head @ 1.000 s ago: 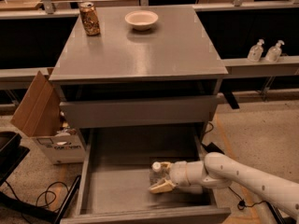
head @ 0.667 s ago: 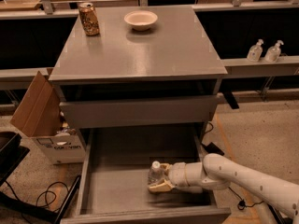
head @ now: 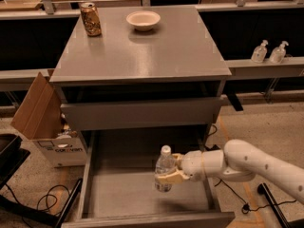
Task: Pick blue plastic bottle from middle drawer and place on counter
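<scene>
No writing can be read on the blue plastic bottle [head: 164, 164]: its pale label band round the lower half is partly covered, and what shows is too faint to make out. The bottle is nearly upright, long axis vertical, white cap pointing up and leaning very slightly to the right. It hangs inside the open middle drawer [head: 86, 186], over the right part of the bare floor; its base is clear of the floor. The gripper [head: 165, 178] reaches in from the right on a white arm [head: 247, 163], and its jaws are clamped on the bottle's lower half. Above, another drawer [head: 142, 112] stands slightly pulled out under the desk [head: 152, 56]. At the far left of the desk stands a gold-brown can [head: 90, 19], its print illegible, with a pale bowl [head: 143, 19] near it to the right. Left of the cabinet a cardboard box [head: 40, 110] carries dark lettering that cannot be read. Two pump-top bottles [head: 269, 52] stand on a ledge far right.
</scene>
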Controlling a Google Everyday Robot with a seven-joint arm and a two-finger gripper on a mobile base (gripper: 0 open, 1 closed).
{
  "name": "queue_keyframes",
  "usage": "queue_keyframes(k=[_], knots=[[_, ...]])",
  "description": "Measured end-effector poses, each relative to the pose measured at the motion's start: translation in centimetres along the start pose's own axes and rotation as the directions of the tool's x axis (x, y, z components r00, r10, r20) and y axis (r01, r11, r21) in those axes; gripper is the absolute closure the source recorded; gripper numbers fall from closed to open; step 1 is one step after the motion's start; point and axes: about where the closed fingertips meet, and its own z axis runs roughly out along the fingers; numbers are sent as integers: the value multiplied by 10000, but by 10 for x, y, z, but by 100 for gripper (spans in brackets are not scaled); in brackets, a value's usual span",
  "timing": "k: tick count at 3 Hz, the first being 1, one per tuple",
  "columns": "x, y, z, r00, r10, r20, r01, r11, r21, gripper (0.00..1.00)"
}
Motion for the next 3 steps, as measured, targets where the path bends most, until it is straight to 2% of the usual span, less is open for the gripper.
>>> queue_keyframes(k=[1,2,3], knots=[[-101,14,-60,9993,-295,241,294,9996,20,100],[-205,10,-102,9978,-539,380,526,9981,333,100],[-303,-7,-110,9971,-628,426,592,9949,814,100]])
